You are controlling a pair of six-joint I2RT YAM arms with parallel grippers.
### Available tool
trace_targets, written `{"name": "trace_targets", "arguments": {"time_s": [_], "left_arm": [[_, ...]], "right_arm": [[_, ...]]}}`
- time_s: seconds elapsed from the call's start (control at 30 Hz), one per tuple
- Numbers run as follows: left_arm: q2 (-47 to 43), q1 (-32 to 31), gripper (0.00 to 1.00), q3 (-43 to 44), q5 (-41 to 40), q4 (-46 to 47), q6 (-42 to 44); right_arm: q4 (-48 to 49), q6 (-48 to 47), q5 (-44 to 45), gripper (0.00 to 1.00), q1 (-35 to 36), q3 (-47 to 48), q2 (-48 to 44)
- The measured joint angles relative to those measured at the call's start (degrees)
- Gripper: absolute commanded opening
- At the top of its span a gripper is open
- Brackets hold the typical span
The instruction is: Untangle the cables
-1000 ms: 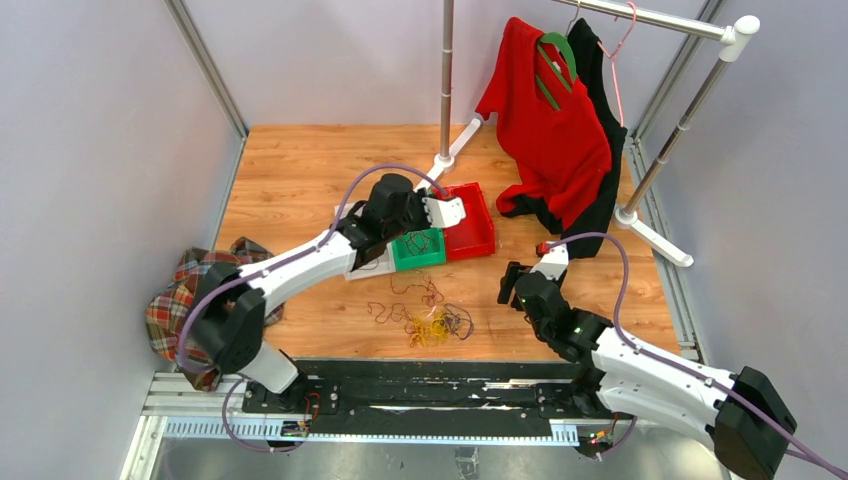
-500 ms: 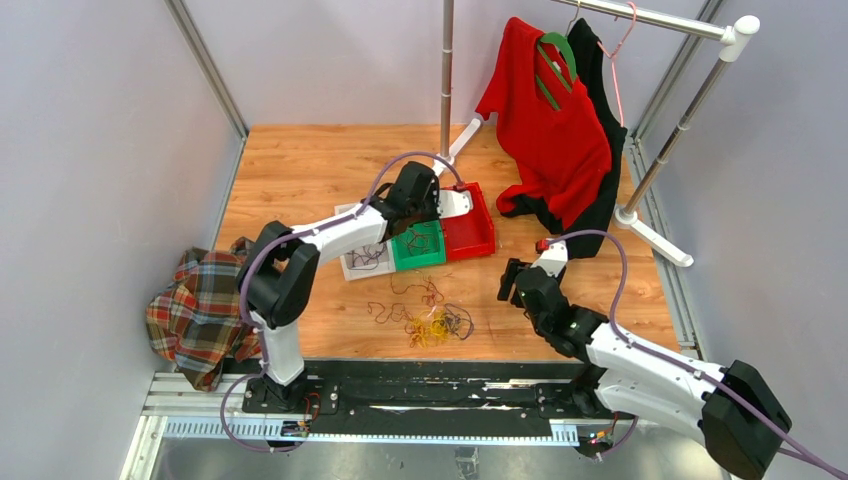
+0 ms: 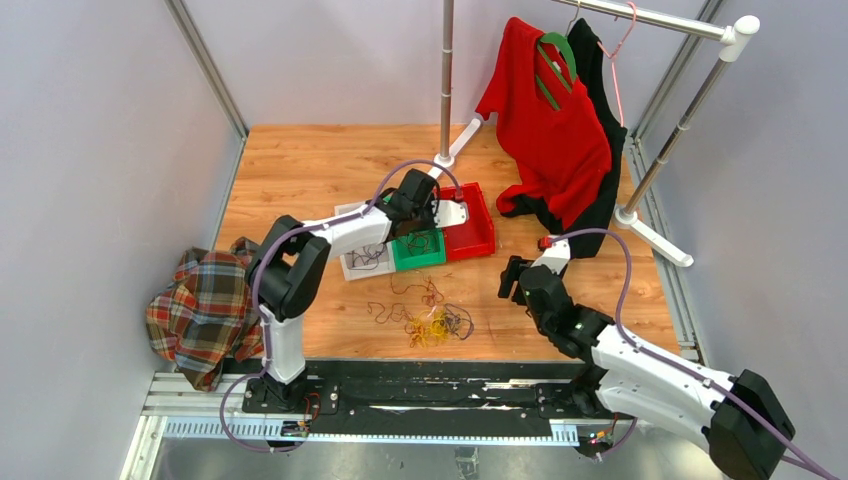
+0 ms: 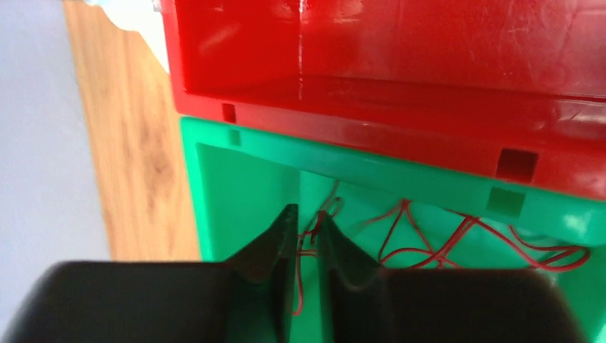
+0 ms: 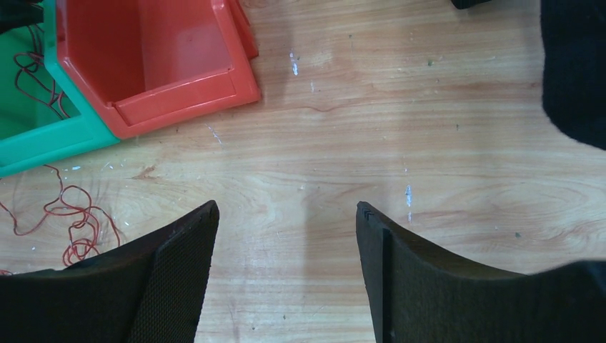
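My left end effector [image 4: 301, 220] hangs over the green bin [image 4: 221, 186], tips nearly together around a red cable [image 4: 309, 246] — gripped or not, I can't tell. The tangled cables [image 3: 432, 318] lie left of my right end effector [image 5: 286, 214] — spread wide, empty, nearer.

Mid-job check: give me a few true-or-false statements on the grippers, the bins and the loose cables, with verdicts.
1. A tangle of cables lies on the table, nearer the arms than the bins. True.
2. The red bin has cables in it. False: none show there; the red strands lie in the green bin.
3. The right gripper is open and empty. True.
4. The left gripper is at the tangle of cables. False: it is at the green bin.
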Motion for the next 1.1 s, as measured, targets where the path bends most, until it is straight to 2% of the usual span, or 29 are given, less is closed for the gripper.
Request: {"name": "trace_targets", "arguments": {"time_s": [0.17, 0.47, 0.63, 0.77, 0.93, 1.1], "left_arm": [[0.92, 0.02, 0.60, 3.15, 0.48, -6.36, -0.04], [-2.67, 0.02, 0.89, 11.45, 3.32, -18.86, -2.16], [-7.41, 0.02, 0.89, 16.33, 6.34, -25.77, -3.30], [-14.38, -0.31, 0.88, 15.65, 12.57, -31.56, -4.44], [-22.97, -4.94, 0.84, 5.51, 20.11, -37.33, -5.64], [-22.64, -6.91, 0.81, -3.89, 23.37, -39.63, -9.14]], "right_arm": [[-0.98, -0.42, -0.04, 0.69, 0.00, 0.31, -1.75], [-3.72, -2.01, -0.22, 0.68, -0.02, 3.10, -3.21], [-4.87, -2.73, -0.90, 0.68, -0.02, 4.04, -3.61], [-5.70, -2.97, -1.38, 0.68, -0.02, 4.07, -4.22], [-6.56, -3.19, -2.93, 0.67, -0.02, 4.07, -4.61], [-7.30, -3.21, -4.48, 0.66, -0.04, 4.07, -5.90]]}}
